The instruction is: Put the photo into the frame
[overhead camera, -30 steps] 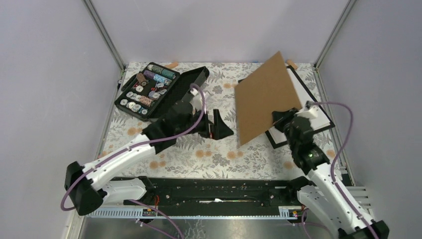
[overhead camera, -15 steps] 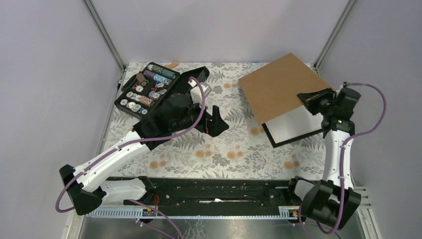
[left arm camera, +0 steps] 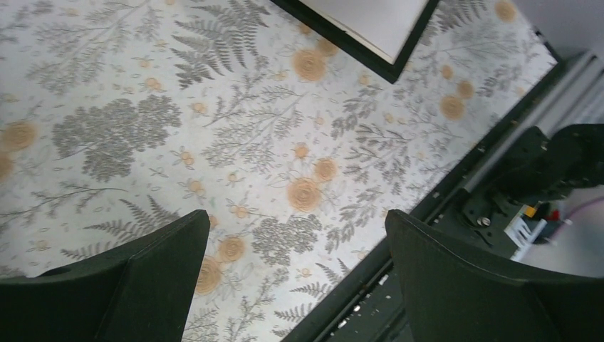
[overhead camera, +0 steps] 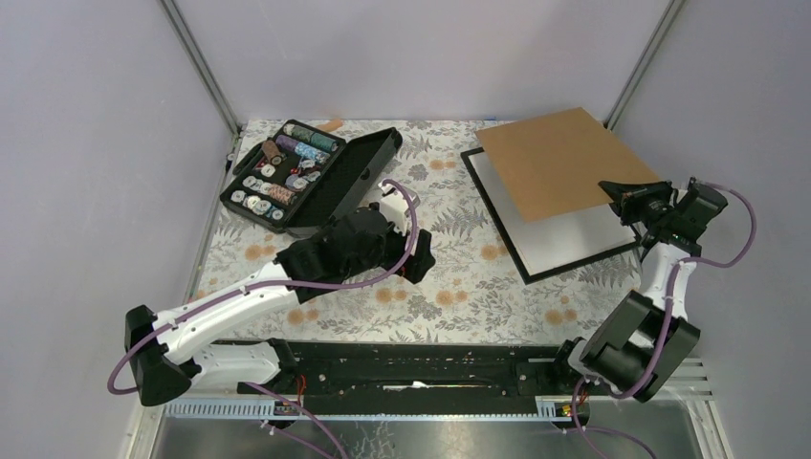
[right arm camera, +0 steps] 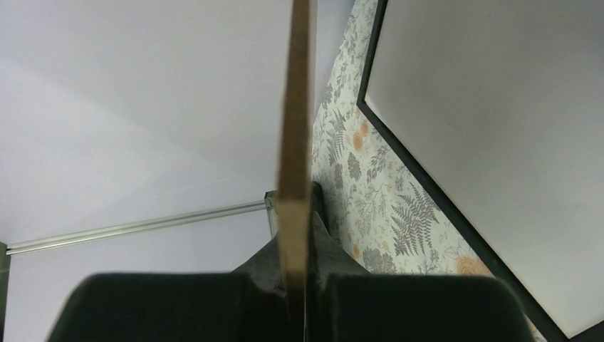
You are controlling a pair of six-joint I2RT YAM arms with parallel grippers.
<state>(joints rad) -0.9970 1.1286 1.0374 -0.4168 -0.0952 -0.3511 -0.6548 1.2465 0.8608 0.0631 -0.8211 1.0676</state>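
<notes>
Right pincer (overhead camera: 626, 199) clenched on near edge of one brown backing board (overhead camera: 559, 163). Board reaches away from pincer, over far part of frame; whether the two touch, cannot tell. One black frame (overhead camera: 574, 265) lies flat on floral cloth (overhead camera: 449, 296), just beside and below right pincer, pale face up. Photo's place cannot be told. Left pincer (left arm camera: 295, 285) released, jaws wide, above cloth; frame corner ahead of it. One open poker-chip case (overhead camera: 311, 172) beyond left pincer; chip labels too small to read.
</notes>
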